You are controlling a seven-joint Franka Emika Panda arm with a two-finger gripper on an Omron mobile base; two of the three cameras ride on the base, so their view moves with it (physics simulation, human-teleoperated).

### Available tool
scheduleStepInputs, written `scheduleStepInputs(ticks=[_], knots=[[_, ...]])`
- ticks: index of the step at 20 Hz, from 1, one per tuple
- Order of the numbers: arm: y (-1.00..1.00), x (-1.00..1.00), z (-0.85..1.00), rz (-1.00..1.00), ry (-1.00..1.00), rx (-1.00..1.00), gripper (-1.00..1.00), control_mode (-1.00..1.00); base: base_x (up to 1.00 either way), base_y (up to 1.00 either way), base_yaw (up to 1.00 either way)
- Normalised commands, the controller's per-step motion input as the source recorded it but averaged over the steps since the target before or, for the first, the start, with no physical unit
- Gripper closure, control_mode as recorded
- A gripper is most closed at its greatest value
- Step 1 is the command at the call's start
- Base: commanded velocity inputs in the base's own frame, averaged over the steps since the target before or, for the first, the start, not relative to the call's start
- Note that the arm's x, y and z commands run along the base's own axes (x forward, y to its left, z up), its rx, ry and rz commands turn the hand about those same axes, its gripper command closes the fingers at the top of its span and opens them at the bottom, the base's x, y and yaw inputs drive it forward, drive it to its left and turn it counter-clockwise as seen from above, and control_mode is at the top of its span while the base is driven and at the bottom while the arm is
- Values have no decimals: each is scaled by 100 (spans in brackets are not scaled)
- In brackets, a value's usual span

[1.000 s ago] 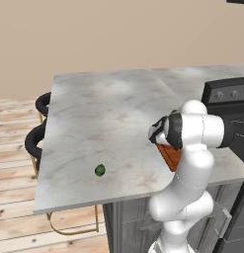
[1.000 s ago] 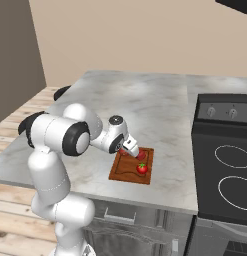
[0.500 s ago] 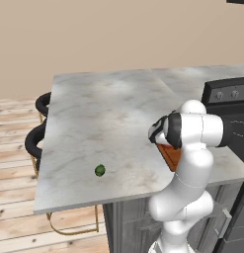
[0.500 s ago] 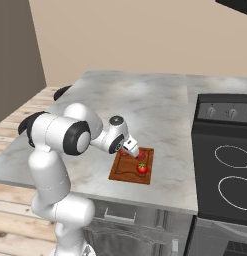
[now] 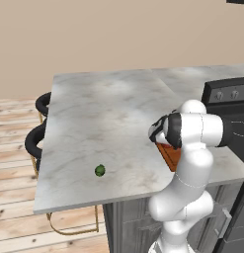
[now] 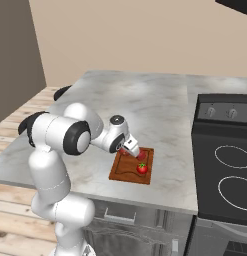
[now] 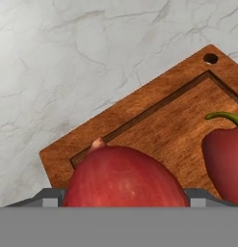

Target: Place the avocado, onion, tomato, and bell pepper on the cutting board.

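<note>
In the hand view a red onion (image 7: 121,177) fills the gap between the two fingers of my gripper (image 7: 123,198), which is shut on it just over the near part of the cutting board (image 7: 154,126). A red bell pepper (image 7: 225,161) with a green stem lies on the board to the right. In the right base view my gripper (image 6: 134,151) hangs over the cutting board (image 6: 124,173), and a tomato (image 6: 141,168) rests on it. The avocado (image 5: 100,171) lies alone on the marble counter (image 5: 103,113), far left of the arm.
A black stove (image 6: 226,165) borders the counter on the right. Two dark bar stools (image 5: 36,138) stand at the counter's left edge. The avocado sits close to the counter's front edge (image 5: 94,200).
</note>
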Motion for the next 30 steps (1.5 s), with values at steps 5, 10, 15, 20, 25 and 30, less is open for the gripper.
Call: scheduleStepInputs(ticks=[5,10,15,20,25,30], knots=[[-16,-7,7,-1,0,0,-100,-100,0,0,0],[-6,-10,19,-2,0,0,-100,-100,0,0,0],[2,-6,10,-2,0,0,-100,-100,0,0,0],[8,-5,18,-2,1,0,-100,-100,0,0,0],[1,-6,28,-3,1,0,-100,-100,0,0,0],[0,-13,34,-2,2,0,-100,-100,0,0,0]])
